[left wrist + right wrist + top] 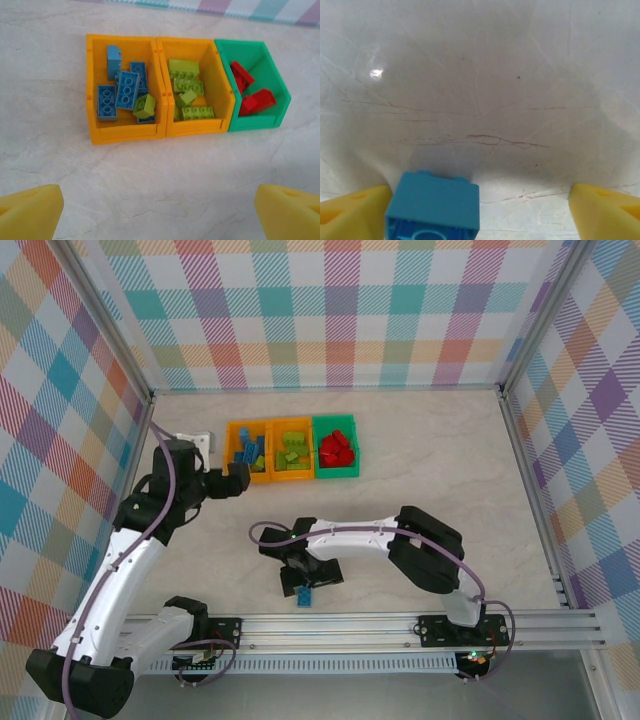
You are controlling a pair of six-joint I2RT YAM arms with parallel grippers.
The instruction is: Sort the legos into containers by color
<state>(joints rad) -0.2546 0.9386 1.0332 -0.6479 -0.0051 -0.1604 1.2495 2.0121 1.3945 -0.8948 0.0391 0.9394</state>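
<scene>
Three bins stand in a row at the back: an orange bin with blue legos and one lime green lego, an orange bin with lime legos, and a green bin with red legos. My left gripper hovers open in front of the bins, nothing between its fingers. My right gripper is open low over the table near the front. A blue lego lies between its fingers, close against the left finger, with its hollow underside towards the camera.
In the top view the bins sit against the back centre, the left gripper just in front of them, the right gripper over the blue lego. A metal rail runs along the near edge. Checked walls enclose the table.
</scene>
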